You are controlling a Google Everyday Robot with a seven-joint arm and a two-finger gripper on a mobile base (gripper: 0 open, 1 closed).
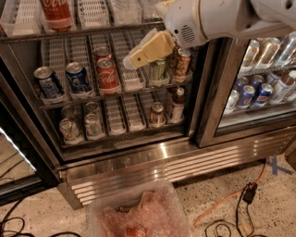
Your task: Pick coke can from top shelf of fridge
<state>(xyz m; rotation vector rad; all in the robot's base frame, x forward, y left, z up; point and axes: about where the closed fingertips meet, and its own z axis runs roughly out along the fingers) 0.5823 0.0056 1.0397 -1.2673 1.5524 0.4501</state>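
Coke can [56, 13] at top shelf [99, 32] front edge; pincer [132, 59] lower right, apart

Glossy red aluminium with silver rim: coke can [56, 13]. Dark matt metal wire: top shelf [92, 33]. White ribbed plastic, slightly shiny: trays [95, 11]. Brushed stainless steel, ribbed along the base: fridge [152, 162]. Glossy glass: door [259, 69]. Matt cream plastic: gripper [138, 55], just below top shelf, in front of open fridge. Smooth white plastic: arm shell [208, 21]. Rough speckled stone: floor [217, 194].
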